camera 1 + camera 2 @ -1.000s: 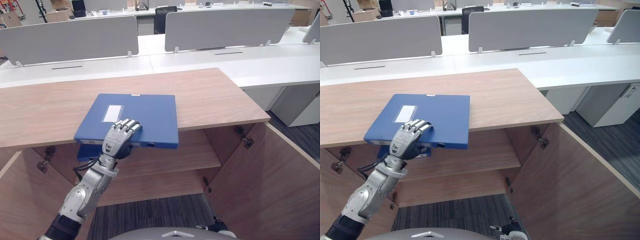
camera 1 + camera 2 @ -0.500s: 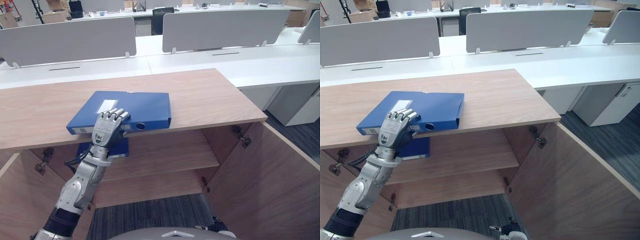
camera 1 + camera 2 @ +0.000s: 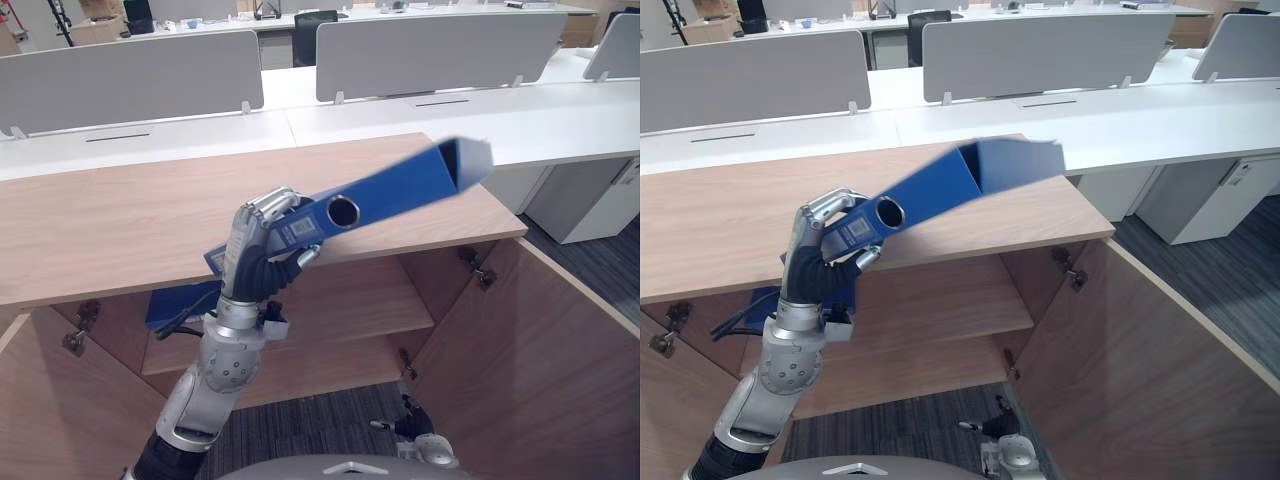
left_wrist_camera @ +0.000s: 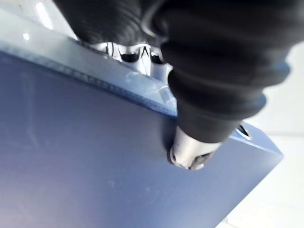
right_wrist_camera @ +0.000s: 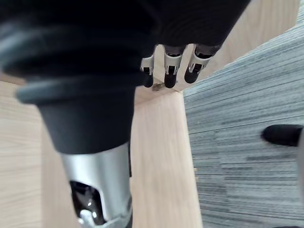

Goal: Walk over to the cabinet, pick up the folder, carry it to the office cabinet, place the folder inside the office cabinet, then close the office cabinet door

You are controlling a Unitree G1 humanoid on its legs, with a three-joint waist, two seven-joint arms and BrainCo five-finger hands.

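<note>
Folder [image 3: 400, 185], blue, up in the air above the wooden cabinet top [image 3: 110, 220], tipped with its far end high. Clamped at the near spine end by the left hand [image 3: 250, 260], fingers [image 3: 262, 208] curled over one side and thumb pressed on the other. Looks stiff and flat, not floppy, and maybe light if empty. Smooth cover, so likely slippery. Held far from the middle, so likely to droop or twist; best gripped hard, close to the spine. Right hand [image 5: 167, 64] low beside a wooden panel [image 5: 161, 156], fingers loose and holding nothing. Another blue folder [image 3: 178, 305] on the shelf [image 3: 340, 300] inside.
</note>
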